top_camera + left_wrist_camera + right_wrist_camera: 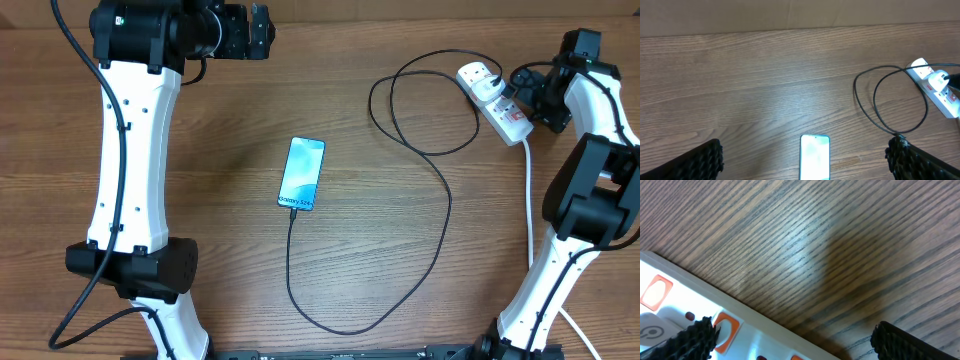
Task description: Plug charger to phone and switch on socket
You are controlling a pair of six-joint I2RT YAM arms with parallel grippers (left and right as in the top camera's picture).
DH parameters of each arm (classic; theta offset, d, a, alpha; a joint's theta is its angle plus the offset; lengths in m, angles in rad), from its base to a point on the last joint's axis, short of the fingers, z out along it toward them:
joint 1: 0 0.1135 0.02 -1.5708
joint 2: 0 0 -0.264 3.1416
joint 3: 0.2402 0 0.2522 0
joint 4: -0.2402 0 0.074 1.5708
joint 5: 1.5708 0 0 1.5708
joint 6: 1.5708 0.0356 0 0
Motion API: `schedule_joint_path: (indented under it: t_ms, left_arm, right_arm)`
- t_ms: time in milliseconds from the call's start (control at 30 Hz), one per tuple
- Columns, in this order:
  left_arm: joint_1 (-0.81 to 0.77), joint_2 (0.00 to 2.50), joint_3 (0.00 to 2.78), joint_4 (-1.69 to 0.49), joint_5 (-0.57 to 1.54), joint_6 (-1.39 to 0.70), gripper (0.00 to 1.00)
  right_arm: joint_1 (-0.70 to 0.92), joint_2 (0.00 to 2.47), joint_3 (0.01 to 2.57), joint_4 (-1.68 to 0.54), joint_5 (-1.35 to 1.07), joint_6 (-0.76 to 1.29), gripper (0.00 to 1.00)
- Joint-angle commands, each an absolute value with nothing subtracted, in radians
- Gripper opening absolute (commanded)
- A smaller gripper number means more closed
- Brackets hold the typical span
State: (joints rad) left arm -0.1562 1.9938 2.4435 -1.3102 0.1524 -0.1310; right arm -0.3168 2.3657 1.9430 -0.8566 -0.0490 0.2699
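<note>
The phone (301, 174) lies screen up in the middle of the table, and shows in the left wrist view (815, 156). The black charger cable (445, 215) runs from the phone's near short edge in a wide loop to the white plug (487, 82) in the socket (508, 118) at the far right. My right gripper (523, 92) is open right over the socket, one finger by an orange-red switch (726, 328). My left gripper (262, 30) is open and empty at the far edge, above the table.
A thick white cord (529, 200) runs from the socket toward the table's front past the right arm's base. The cable forms a loop (890, 100) beside the socket. A wall edge (790, 20) borders the table's far side.
</note>
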Motion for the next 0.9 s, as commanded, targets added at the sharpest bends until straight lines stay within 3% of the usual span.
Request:
schedule_joint_path:
  t_ms: [0,867]
  left_arm:
    - [-0.157,2.003,2.444,-1.309,0.146,-0.127,1.00]
    - [-0.157,2.003,2.444,-1.309,0.146,-0.127,1.00]
  right_arm:
    - [-0.301,2.383,1.943,-0.889,-0.091,0.260,1.00]
    - [-0.288,2.383,1.853,-0.889,-0.092,0.257,1.00]
